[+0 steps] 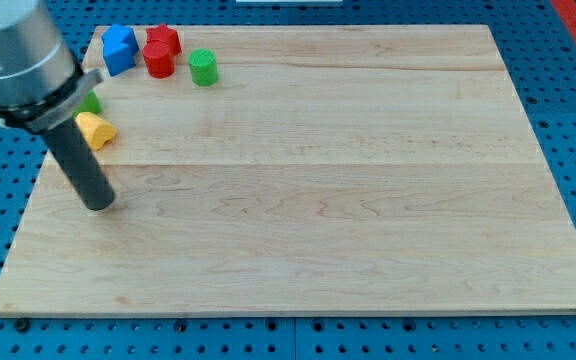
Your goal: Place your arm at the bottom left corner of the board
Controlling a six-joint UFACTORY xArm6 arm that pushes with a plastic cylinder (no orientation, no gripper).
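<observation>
At the view's far left, the arm's grey housing (13, 55) fills the upper corner, and the dark rod (80, 165) slants down from it to the wooden board (318, 200). My tip (100, 203) rests on the board near its left edge, about halfway down, well above the board's bottom left corner (3, 305). There is no gripper on this arm, so nothing opens or closes; the rod touches no block. Just above the tip, a yellow block (96, 130) lies beside the rod, and a green block (91, 102) peeks out from behind the housing, its shape mostly hidden. Further right, near the board's top edge, sits a blue block (119, 49), then a red block (165, 40) with a red cylinder (159, 61) touching it just below, then a green cylinder (203, 67) standing slightly apart. The board lies on a blue perforated bench (568, 120).
</observation>
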